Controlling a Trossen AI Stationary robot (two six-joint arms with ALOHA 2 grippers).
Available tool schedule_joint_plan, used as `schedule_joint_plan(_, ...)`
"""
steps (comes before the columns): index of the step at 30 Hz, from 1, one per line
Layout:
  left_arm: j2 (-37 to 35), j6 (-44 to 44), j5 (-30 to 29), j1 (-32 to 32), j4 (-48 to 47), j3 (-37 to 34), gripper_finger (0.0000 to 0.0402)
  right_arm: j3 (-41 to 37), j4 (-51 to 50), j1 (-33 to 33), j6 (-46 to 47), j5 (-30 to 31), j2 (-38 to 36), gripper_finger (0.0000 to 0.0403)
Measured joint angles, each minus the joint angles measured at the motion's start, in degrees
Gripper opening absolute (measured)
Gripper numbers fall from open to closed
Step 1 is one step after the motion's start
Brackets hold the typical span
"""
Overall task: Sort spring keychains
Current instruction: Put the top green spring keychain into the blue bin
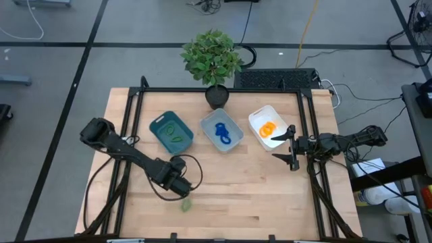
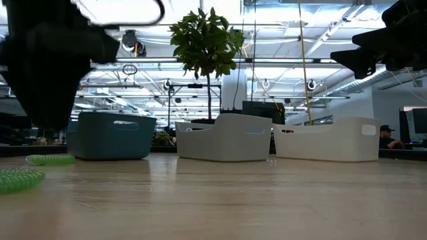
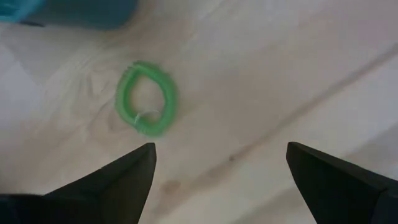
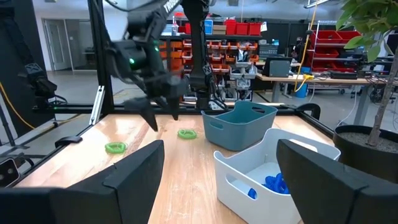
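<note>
currently left pincer (image 3: 217, 171) hovers, fingers apart, above a green spring keychain (image 3: 147, 98) lying on the worktop (image 1: 270, 196) near the teal bin (image 1: 171, 131). right pincer (image 1: 289, 150) apart, empty, beside the white bin (image 1: 268, 126).

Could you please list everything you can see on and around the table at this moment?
Teal bin: one, table's left, holding green keychains.
Grey-blue bin: one, centre, holding blue keychains.
White bin: one, right, holding orange keychains.
Loose green keychains: two on the wood, one below the left gripper, one farther out.
Potted plant: one, green leaves, dark pot, table's far edge.
Person: one, background of the low view.
Left gripper: open, over a loose green keychain.
Right gripper: open, beside the white bin.
</note>
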Motion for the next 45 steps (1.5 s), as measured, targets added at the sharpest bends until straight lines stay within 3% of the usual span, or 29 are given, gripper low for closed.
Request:
schedule_joint_plan(12, 0.02, 10.53, 2.50, 6.38, 9.35, -8.25, 0.0367, -0.01, 0.00, -0.02, 0.00, -0.01, 0.00, 0.0297)
schedule_joint_plan(22, -0.32, 11.79, 6.27, 7.26, 17.67, -13.02, 0.0357, -0.01, 0.00, 0.00, -0.01, -0.01, 0.02, 0.0297)
schedule_joint_plan(26, -0.88, 12.12, 7.21, 7.25, 18.51, -13.13, 0.0305, 0.00, 0.00, -0.01, -0.01, 0.01, 0.01, 0.0297)
schedule_joint_plan(40, -1.58, 10.39, 9.56, 6.68, 18.73, -13.28, 0.0057, 0.01, 0.00, -0.02, -0.01, 0.01, 0.00, 0.0297)
schedule_joint_plan(43, -2.70, 10.04, 11.15, 5.99, 18.48, -13.42, 0.0017, -0.01, 0.00, 0.01, -0.01, -0.01, 0.02, 0.0297)
schedule_joint_plan(45, -4.57, 10.12, 11.44, 5.12, 18.31, -13.36, 0.0012, -0.01, 0.00, -0.01, 0.00, 0.00, 0.00, 0.0297)
